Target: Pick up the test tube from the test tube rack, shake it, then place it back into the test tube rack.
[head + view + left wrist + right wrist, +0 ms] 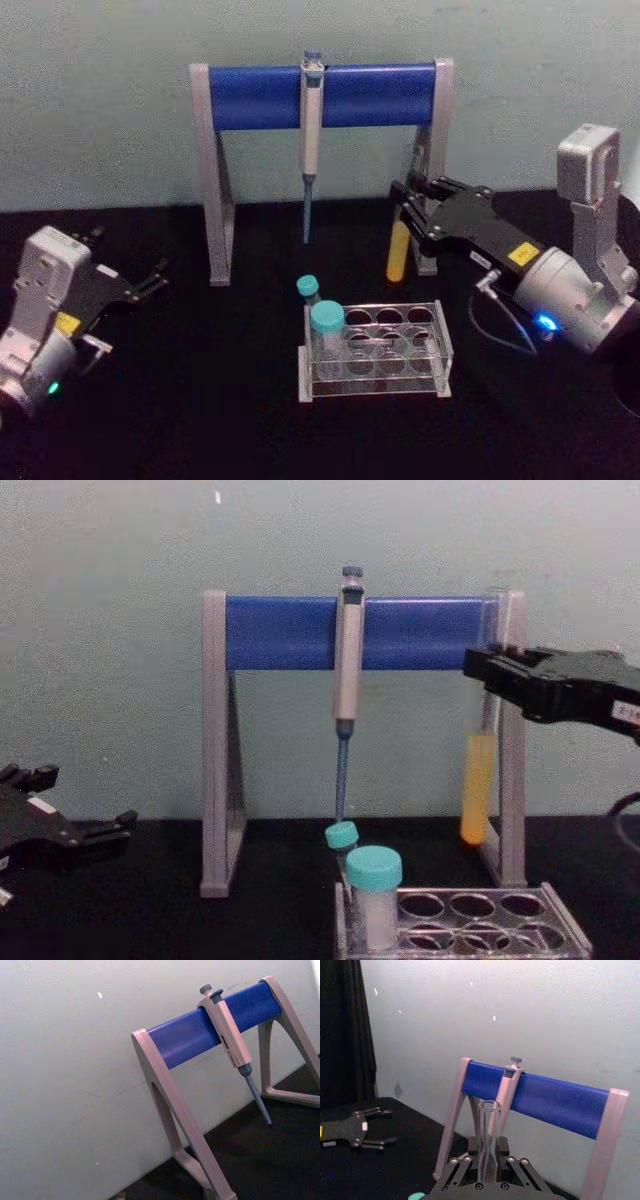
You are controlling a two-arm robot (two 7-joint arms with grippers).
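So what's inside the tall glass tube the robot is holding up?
Yellow liquid fills the test tube's lower part; above it the glass looks empty. The right gripper covers a short stretch near the top.

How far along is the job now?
Done: the test tube is out of the test tube rack, held upright by the right tool. In hand: the lift or shake; which, I cannot tell. Left: putting it back in a hole. The left tool rests open, far left.

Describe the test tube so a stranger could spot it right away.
Find the blue-barred pipette stand at the back. By its right leg, the right gripper holds the test tube by its upper part. Unlike the teal-capped vial in the rack, it is tall, uncapped and holds yellow liquid.
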